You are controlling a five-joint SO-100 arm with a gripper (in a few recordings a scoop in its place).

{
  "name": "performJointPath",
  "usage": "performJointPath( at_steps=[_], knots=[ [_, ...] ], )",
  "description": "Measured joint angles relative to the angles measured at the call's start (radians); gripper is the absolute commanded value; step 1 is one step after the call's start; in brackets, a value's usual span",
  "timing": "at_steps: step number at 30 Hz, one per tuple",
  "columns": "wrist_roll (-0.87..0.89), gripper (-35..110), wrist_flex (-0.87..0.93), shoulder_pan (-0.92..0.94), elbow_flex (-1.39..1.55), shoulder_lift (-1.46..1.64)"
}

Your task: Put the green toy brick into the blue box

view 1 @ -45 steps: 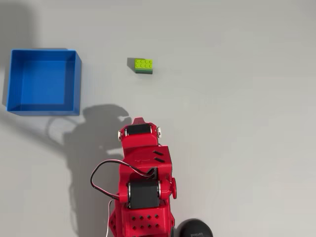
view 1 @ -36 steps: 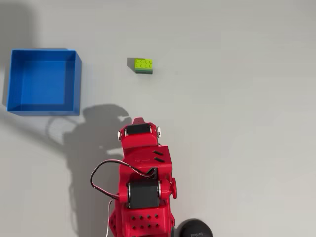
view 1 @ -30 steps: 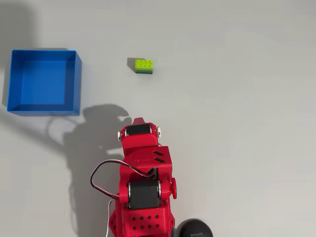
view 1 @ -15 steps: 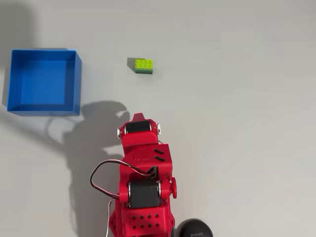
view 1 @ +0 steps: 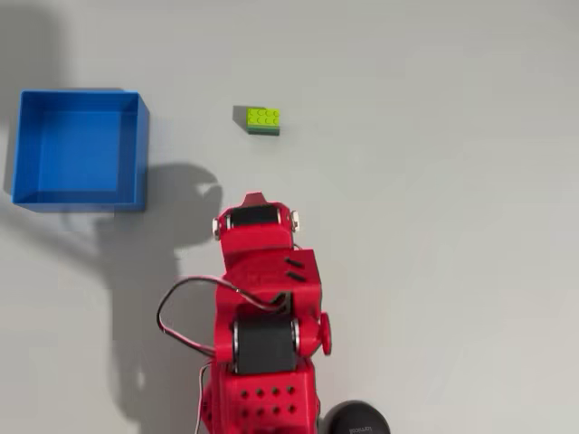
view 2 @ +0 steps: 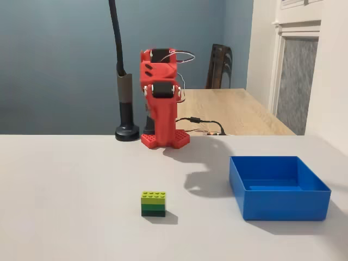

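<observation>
Currently I have the red arm (view 1: 258,298) folded near its base, and I cannot tell whether the gripper fingers are released or clenched, since the upper links hide them. Taking the blue box (view 1: 80,149) as landmark: in the overhead view the green toy brick (view 1: 263,120) sits on the grey table (view 1: 434,226) to the right of the box, well apart from it, roughly level with its upper wall. In the fixed view the brick (view 2: 153,204) stands left of the box (view 2: 278,186), upright, studs up. My judgement: the reach is the step in hand. I should extend toward the brick, spread the fingers first, align them across its short sides, and descend vertically to avoid nudging it.
</observation>
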Motion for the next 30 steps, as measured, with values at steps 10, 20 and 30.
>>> performJointPath(
  at_steps=[10,20,30],
  knots=[
    [0.009,0,0.152,-0.002,-0.448,-0.454],
    [-0.015,20,0.221,0.052,-0.756,-0.822],
    [-0.008,25,0.221,0.097,-0.925,-1.08]
  ],
)
